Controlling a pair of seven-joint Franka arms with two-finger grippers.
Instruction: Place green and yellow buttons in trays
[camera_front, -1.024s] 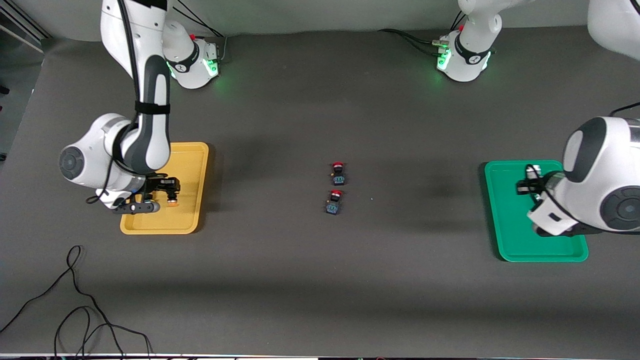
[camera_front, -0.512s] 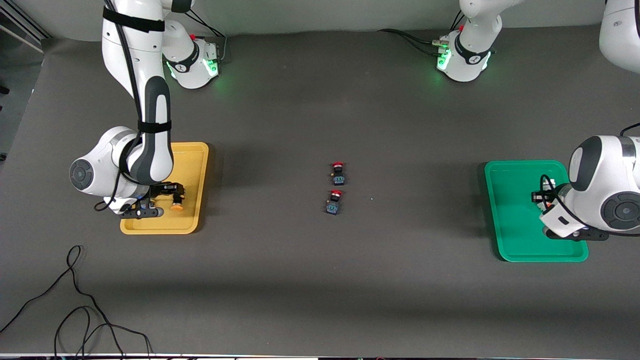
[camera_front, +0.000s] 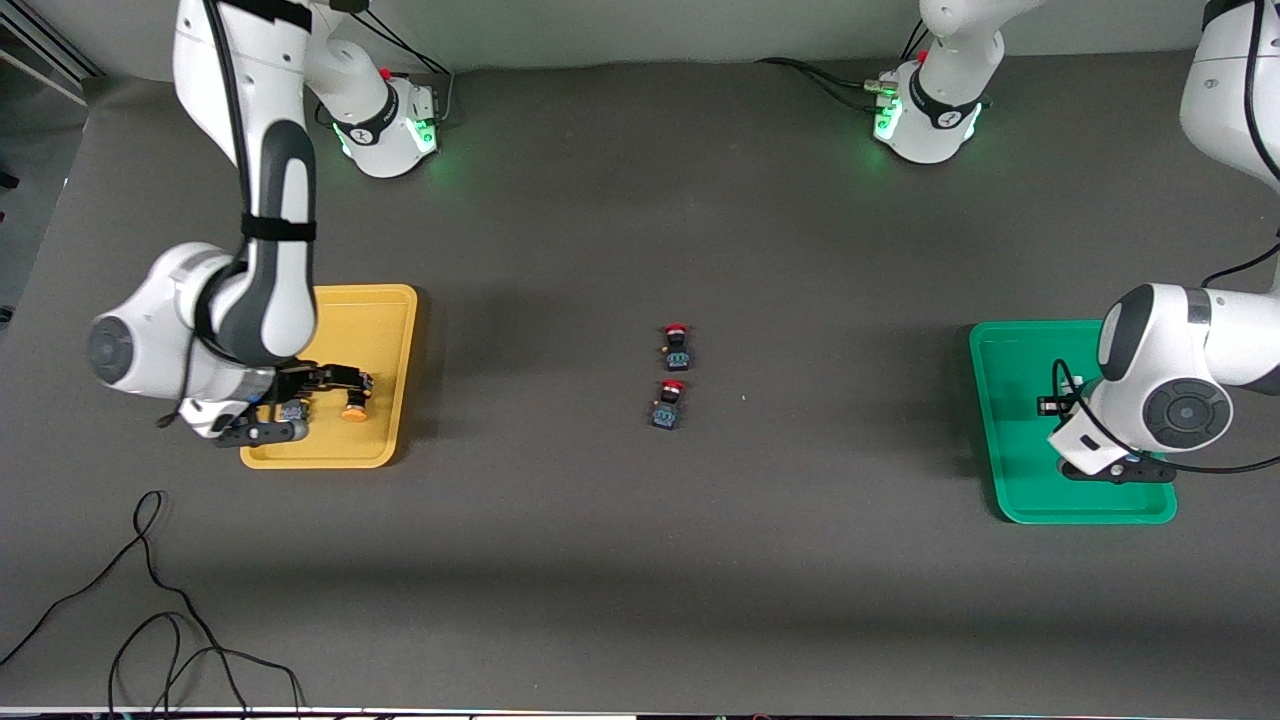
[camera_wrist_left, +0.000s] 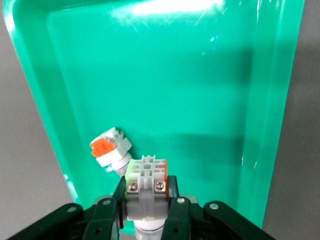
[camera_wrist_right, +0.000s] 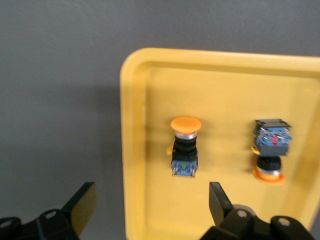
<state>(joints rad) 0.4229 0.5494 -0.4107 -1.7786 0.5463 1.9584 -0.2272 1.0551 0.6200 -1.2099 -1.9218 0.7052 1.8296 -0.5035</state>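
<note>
My left gripper (camera_front: 1052, 405) is low over the green tray (camera_front: 1010, 440), shut on a white-grey switch (camera_wrist_left: 146, 182) with green and orange sides. A second white-grey switch (camera_wrist_left: 109, 150) with an orange face lies in the green tray (camera_wrist_left: 200, 90) just beside it. My right gripper (camera_wrist_right: 150, 205) is open and empty over the rim of the yellow tray (camera_wrist_right: 150, 100). Two black-bodied buttons with orange-yellow caps (camera_wrist_right: 184, 147) (camera_wrist_right: 270, 149) lie side by side in that tray. One of them shows in the front view (camera_front: 352, 408), in the yellow tray (camera_front: 385, 330), beside the right gripper (camera_front: 325, 380).
Two black buttons with red caps (camera_front: 676, 345) (camera_front: 668, 403) lie at the middle of the table, one nearer to the front camera than the other. A loose black cable (camera_front: 150, 600) lies near the table's front edge at the right arm's end.
My right gripper has let go of an orange-capped button in the yellow tray and drawn back from it. My left gripper has shifted over the green tray, still holding the switch.
</note>
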